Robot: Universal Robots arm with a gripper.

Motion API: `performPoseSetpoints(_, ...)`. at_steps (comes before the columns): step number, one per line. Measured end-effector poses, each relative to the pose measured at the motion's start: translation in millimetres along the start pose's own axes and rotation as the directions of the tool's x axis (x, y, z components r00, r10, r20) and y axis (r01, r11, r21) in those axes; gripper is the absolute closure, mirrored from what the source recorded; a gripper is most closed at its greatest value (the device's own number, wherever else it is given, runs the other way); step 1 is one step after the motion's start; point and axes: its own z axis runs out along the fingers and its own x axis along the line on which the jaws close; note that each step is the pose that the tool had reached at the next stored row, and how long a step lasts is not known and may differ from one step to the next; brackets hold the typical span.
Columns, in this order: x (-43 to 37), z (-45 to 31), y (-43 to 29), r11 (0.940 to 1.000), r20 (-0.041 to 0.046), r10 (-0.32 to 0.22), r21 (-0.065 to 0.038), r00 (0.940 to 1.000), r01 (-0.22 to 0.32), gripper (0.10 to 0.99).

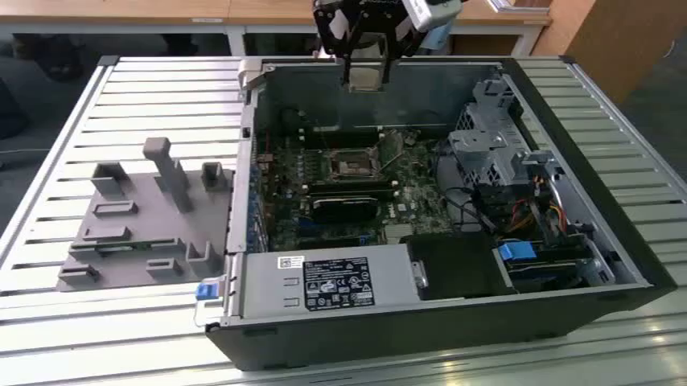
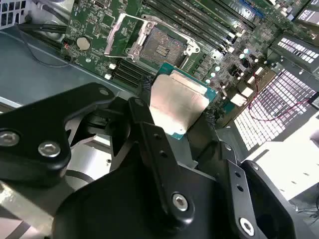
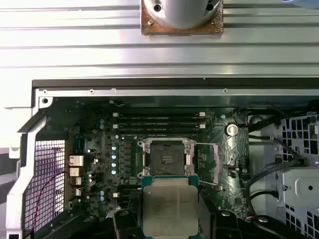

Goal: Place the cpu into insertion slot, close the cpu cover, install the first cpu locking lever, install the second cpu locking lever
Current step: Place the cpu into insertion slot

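My gripper (image 1: 365, 71) hangs over the inside of the open computer case, shut on the cpu (image 1: 365, 75). In both wrist views the cpu (image 2: 177, 102) (image 3: 169, 206) is a flat silver-tan square with a green edge, clamped by its sides between the black fingers (image 2: 149, 134). The insertion slot (image 1: 351, 165) (image 2: 163, 47) (image 3: 166, 158) lies bare on the green board, well below the chip, with its dark contact field showing. The cpu cover (image 2: 123, 34) stands swung open at one side of the socket.
A power-supply box (image 1: 322, 283) fills the case's near side and a metal drive cage (image 1: 496, 153) stands at the exterior view's right. Long black memory strips (image 3: 159, 119) run beside the socket. A grey parts fixture (image 1: 140, 229) rests on the slatted table (image 1: 601, 104).
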Motion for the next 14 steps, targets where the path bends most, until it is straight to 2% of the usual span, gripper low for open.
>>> performPoseSetpoints(7,0.0,0.0,0.0,0.9999,0.0015,0.016,0.0,0.9999,-0.016,0.549)
performPoseSetpoints(10,0.0,0.1,0.1,0.9983,0.0051,0.058,-0.001,0.9983,-0.058,0.549)
performPoseSetpoints(14,0.0,0.5,0.0,0.9916,0.0114,0.129,-0.003,0.9916,-0.129,0.549)
